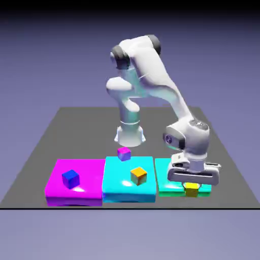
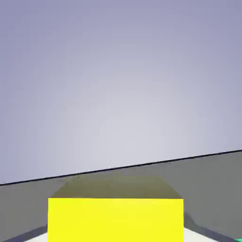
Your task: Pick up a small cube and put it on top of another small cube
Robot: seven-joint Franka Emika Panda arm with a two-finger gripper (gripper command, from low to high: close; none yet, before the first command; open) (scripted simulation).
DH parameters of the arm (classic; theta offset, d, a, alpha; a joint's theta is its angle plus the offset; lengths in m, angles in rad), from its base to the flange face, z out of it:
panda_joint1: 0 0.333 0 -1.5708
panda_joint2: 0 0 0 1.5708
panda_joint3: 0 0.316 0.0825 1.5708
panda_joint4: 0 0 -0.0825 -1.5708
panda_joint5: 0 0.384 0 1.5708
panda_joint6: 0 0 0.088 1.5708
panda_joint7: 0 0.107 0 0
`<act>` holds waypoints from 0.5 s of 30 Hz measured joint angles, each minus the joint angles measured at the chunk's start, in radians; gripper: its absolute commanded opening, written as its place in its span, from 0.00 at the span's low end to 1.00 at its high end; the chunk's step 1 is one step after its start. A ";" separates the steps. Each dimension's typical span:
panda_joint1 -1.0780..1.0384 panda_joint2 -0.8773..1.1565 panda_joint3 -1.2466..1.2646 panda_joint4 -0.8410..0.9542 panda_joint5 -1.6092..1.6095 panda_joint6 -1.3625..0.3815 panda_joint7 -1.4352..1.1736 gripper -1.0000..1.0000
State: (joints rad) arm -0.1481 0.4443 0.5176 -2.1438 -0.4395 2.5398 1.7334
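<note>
Exterior view: gripper [image 1: 191, 187] low over the small cube [image 1: 191, 190] at the counter's [image 1: 61, 132] five o'clock.
Jaws straddle it for grasping; whether they grip yet, I cannot tell.

From the exterior view the end effector [image 1: 192, 186] covers the top of the yellow cube [image 1: 191, 191], so its fingers and their grip cannot be made out. The arm also hides much of the green pad [image 1: 165, 179] beneath. In the hand view the cube [image 2: 116, 218] fills the bottom middle, cut off by the lower edge, and hides both finger tips. A sliver of teal at the bottom right corner is too small to identify.
</note>
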 measured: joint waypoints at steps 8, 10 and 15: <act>-0.233 -0.290 0.069 -0.148 0.244 -0.089 0.028 0.00; -0.298 -0.362 0.086 -0.185 0.306 -0.111 0.035 0.00; -0.399 -0.498 0.118 -0.254 0.420 -0.153 0.048 0.00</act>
State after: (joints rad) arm -0.5468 -0.0538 0.6360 -2.3982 -0.0195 2.3867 1.7813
